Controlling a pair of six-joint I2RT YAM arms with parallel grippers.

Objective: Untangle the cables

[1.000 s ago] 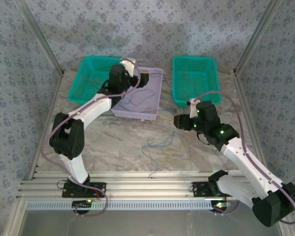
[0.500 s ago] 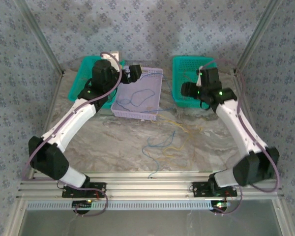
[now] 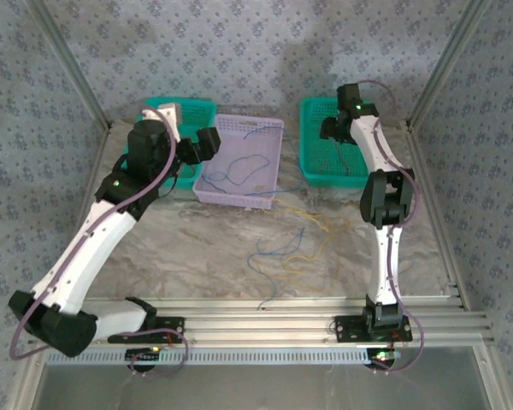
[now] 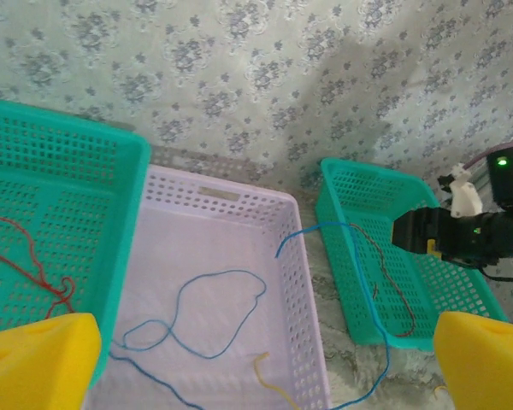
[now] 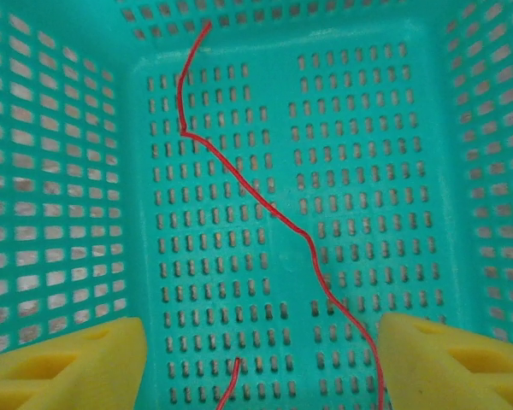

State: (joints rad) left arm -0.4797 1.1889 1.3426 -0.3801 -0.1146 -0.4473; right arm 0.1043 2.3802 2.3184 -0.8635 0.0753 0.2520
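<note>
Three plastic baskets crowd the far side of the marbled table [image 3: 197, 239]. Directly below and ahead of the left gripper [image 4: 261, 363], whose yellow fingers [image 4: 38, 359] are spread wide with nothing between them, lies a purple basket [image 4: 303, 290]. A left green basket [image 4: 124, 222] sits just beside it on the left finger's side. A right green basket [image 4: 376, 184] stands off toward the right finger, with a narrow strip of table between. The right gripper [image 5: 256, 363] hangs above the floor of that right green basket, jaws parted and gripping nothing, mesh walls rising to its left, right and front. The cables are scattered. A red wire [image 5: 272, 209] snakes from the far wall down between the right gripper's pads, close to the right-hand one. A blue wire [image 4: 239, 272] loops on the purple basket's floor ahead of the left gripper, and a blue strand [image 4: 363, 286] drapes over that basket's rim toward the table. A second red wire [image 4: 36, 260] curls in the left green basket. A loose tangle [image 3: 282, 248] of blue, yellow and orange strands lies on the table well behind both grippers, toward the arm bases.
</note>
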